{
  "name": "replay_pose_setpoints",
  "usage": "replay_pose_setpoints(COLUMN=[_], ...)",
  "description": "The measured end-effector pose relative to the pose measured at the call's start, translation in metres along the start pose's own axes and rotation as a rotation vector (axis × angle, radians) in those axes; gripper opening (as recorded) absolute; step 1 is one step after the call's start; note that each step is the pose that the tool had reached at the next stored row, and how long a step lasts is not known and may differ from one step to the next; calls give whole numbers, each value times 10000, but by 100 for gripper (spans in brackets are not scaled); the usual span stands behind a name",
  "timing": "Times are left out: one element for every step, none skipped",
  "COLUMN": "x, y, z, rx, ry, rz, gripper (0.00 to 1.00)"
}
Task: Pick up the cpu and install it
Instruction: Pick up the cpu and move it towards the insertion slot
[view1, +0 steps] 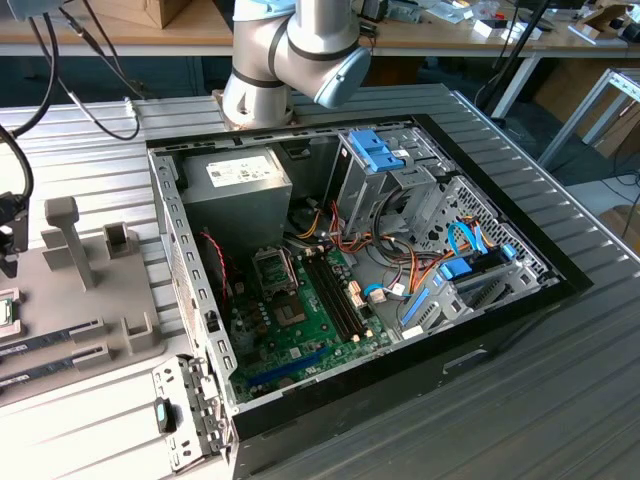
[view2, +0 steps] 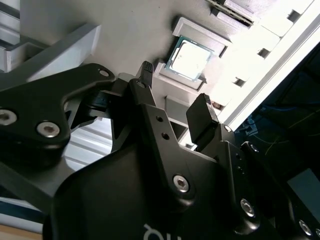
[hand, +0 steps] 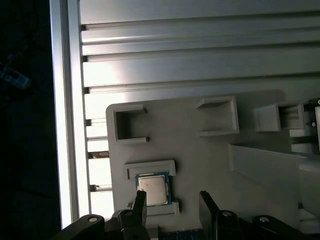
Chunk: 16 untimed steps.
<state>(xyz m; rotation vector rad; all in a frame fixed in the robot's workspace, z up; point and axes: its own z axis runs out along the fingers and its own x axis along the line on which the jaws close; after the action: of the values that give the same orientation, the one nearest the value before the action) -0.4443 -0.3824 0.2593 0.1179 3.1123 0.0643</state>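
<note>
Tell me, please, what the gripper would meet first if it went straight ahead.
Probably the small silver-topped, green-rimmed square cpu in its grey plastic holder tray; the open gripper points there, though depth is unclear.

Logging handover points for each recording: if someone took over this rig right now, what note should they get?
Gripper: open and empty, hovering over the gray holder tray, close to the cpu.
Cpu: lies flat in its recess on that tray, outside the open computer case; not gripped.
Done: the gripper is positioned at the cpu; no other progress shows.
Left: the cpu is not yet picked up and not yet installed on the motherboard.
</note>
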Motion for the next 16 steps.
replay_pose_setpoints(x=[3,7,11,17,20,23,27,29,32,35,39,42,45,48,50,52], y=[0,-1,-1,-2,-2,-2,-3,-3,-3,-3,-4,-5,-5,-5,-6,-6], z=[5,12,19,29,35,40,46,50,56,60,67,73,77,82,86,90], rx=[0,-1,0,-1,-1,-1,0,-1,-1,-1,-1,-1,-1,0,0,0], ry=[0,-1,0,-1,-1,-1,0,-1,-1,0,-1,-2,-1,0,0,0], rz=[1,0,0,0,0,0,0,0,0,0,0,0,0,1,0,0], gripper=[54,54,54,54,54,54,54,54,54,54,54,54,54,54,54,54])
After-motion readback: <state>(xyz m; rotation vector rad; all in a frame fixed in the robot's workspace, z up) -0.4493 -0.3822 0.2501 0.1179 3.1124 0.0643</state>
